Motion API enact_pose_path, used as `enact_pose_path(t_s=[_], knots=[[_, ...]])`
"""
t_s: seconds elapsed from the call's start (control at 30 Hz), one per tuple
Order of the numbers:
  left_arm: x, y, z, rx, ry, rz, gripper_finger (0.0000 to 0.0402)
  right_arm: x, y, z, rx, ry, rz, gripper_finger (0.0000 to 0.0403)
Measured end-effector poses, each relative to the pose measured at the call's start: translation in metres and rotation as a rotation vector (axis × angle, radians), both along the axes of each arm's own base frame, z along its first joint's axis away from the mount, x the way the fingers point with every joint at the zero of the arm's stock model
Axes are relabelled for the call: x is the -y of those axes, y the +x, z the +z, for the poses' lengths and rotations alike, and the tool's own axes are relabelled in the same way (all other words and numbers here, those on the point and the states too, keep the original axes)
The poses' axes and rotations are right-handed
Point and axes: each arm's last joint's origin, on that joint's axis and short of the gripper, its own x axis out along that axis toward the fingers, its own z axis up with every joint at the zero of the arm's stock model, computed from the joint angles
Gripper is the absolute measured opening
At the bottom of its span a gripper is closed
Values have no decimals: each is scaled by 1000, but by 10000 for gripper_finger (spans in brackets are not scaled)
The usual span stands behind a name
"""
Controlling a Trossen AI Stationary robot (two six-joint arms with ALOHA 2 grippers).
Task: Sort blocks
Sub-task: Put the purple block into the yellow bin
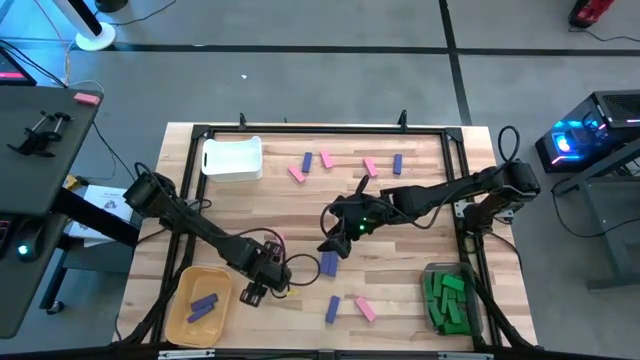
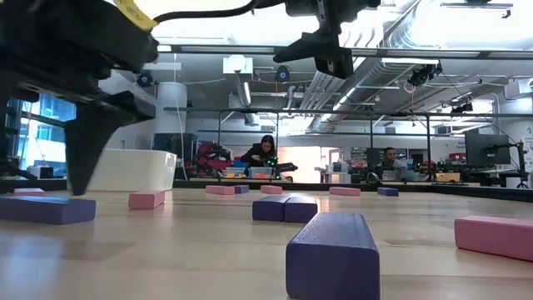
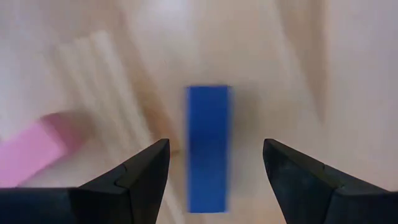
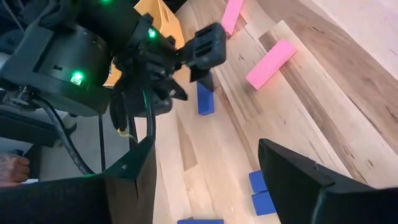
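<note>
No writing is legible; the left gripper (image 3: 214, 162) fingers are spread around a blue block (image 3: 208, 146), the right gripper (image 4: 205, 168) fingers spread, empty.

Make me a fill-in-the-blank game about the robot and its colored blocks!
1. The yellow bin holds two blocks that are colored ____.
2. The clear bin near the right arm's base is full of ____ blocks.
3. The white bin holds ____ blocks.
4. The left gripper is open, with a ____ block between its fingers.

Missing words: blue-purple; green; no; blue-purple
</note>
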Motion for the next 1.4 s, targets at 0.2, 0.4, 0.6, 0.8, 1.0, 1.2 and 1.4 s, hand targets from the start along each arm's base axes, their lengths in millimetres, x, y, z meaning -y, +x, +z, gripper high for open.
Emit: enact_pose_path(t_s=[0.2, 0.4, 0.6, 0.8, 1.0, 1.2, 1.4], knots=[[-1, 5, 1, 31, -31, -4, 246, 0, 0, 0, 1, -1, 1, 213], [0, 8, -17, -34, -38, -16, 246, 0, 0, 0, 2, -1, 1, 213], [1, 10, -24, -57, -21, 11, 222, 0, 0, 0, 2, -1, 2, 213], [-4, -5, 13, -80, -68, 100, 38, 0, 0, 0, -1, -13, 11, 213], [-14, -37, 84, 67, -198, 267, 11, 0, 0, 0, 3, -27, 22, 213], [-25, -76, 125, 260, -119, 365, 3, 0, 0, -1, 5, -33, 27, 213], [-25, -72, 122, 267, -100, 417, 5, 0, 0, -1, 5, -33, 26, 213]])
